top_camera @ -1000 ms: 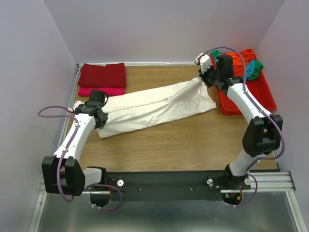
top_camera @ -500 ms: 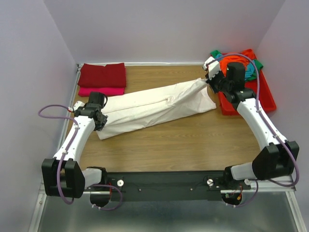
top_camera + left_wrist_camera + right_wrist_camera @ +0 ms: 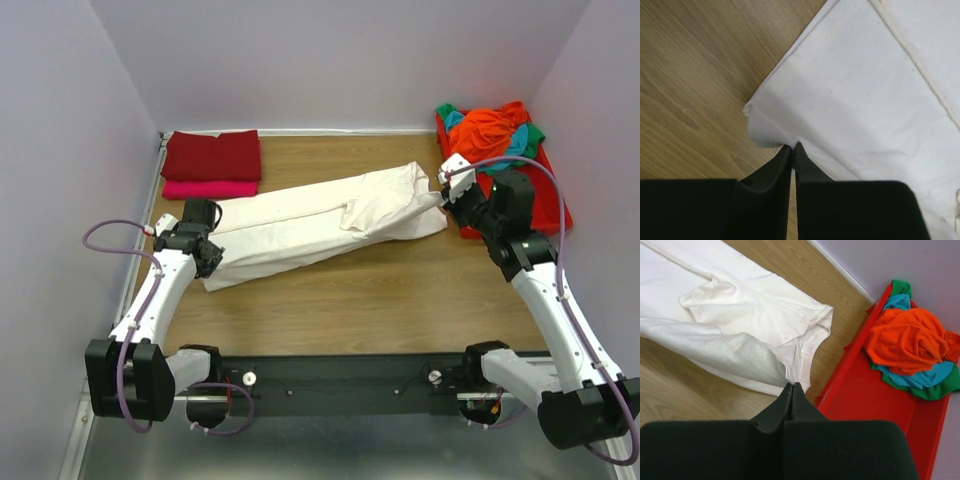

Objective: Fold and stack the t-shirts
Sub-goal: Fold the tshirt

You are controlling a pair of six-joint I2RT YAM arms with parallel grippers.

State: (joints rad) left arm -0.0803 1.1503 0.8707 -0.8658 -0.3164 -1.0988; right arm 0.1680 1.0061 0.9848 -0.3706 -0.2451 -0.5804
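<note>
A large cream-white t-shirt [image 3: 320, 215] lies as a long band slanting across the wooden table, and shows in both wrist views [image 3: 865, 90] [image 3: 740, 315]. My left gripper [image 3: 207, 257] is shut on its near-left corner [image 3: 792, 146], low over the wood. My right gripper [image 3: 447, 197] is shut, its tips pinching the shirt's right end [image 3: 792, 385] beside the tray. A folded dark red shirt [image 3: 212, 155] lies on a folded pink one [image 3: 210, 189] at the back left. Orange, teal and green shirts [image 3: 495, 130] [image 3: 910, 340] are heaped in the tray.
The rigid red plastic tray [image 3: 548, 195] [image 3: 880, 400] stands along the right wall, its near half bare. Lilac walls close in the table at the left, back and right. A black rail with the arm bases runs along the near edge.
My right gripper has swung from the back right up toward the near right, raising the shirt's right end higher over the table. My left gripper has stayed almost still on its corner.
</note>
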